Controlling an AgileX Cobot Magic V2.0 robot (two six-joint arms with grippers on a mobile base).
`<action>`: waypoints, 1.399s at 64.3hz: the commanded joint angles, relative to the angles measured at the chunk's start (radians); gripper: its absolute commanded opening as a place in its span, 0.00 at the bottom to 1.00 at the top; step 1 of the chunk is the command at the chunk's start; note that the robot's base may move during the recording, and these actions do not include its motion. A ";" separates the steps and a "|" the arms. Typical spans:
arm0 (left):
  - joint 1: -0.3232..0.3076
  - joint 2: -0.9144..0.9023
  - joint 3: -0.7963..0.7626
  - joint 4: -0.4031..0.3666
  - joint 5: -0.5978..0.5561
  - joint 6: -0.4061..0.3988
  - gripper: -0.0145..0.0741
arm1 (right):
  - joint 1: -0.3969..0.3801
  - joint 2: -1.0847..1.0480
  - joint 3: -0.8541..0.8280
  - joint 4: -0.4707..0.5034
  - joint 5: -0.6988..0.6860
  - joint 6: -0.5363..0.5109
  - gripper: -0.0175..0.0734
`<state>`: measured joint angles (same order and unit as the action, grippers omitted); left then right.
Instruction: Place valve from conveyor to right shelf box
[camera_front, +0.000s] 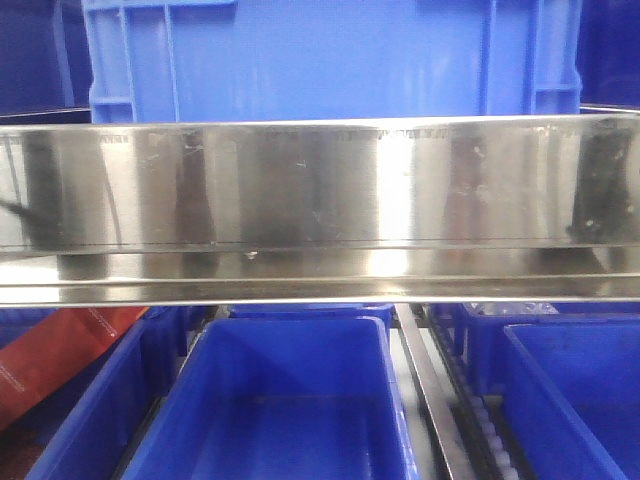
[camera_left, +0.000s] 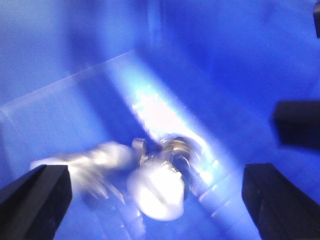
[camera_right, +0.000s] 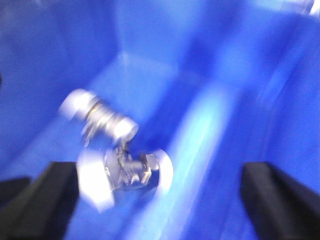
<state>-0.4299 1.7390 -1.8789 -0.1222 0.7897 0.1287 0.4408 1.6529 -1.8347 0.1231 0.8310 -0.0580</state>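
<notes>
Blue plastic fills every view. In the front view a large crate (camera_front: 330, 60) stands behind a broad brushed-steel shelf rail (camera_front: 320, 200), and below the rail three open bins show: one in the middle (camera_front: 285, 400), one cut by the right edge (camera_front: 575, 400), one partly seen at the left (camera_front: 90, 410). A red-orange sheet (camera_front: 50, 360) near the left edge carries small print too fine to read; no other writing can be made out.

Both wrist views look down into a blue box (camera_right: 220, 75). On its floor lie two silvery valves with whitish ends, blurred: the valve (camera_right: 125, 170) close to the near left corner, a second valve (camera_right: 97, 117) touching it just behind.

The right gripper (camera_right: 160, 200) is spread wide, its dark fingers (camera_right: 280, 195) gripping nothing. The left gripper (camera_left: 155, 195) also stands apart and bare above the same pair of valves.
</notes>
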 joint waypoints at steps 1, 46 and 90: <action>-0.001 -0.073 -0.010 -0.006 0.014 -0.001 0.82 | 0.000 -0.070 -0.009 -0.005 -0.015 -0.004 0.61; 0.199 -0.595 0.402 0.038 -0.042 -0.036 0.04 | -0.004 -0.565 0.391 -0.074 -0.157 -0.004 0.02; 0.199 -1.393 1.422 0.036 -0.551 -0.037 0.04 | -0.004 -1.175 1.325 -0.074 -0.541 -0.004 0.02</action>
<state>-0.2364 0.3894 -0.5190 -0.0791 0.2841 0.0973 0.4408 0.5212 -0.5904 0.0568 0.3519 -0.0580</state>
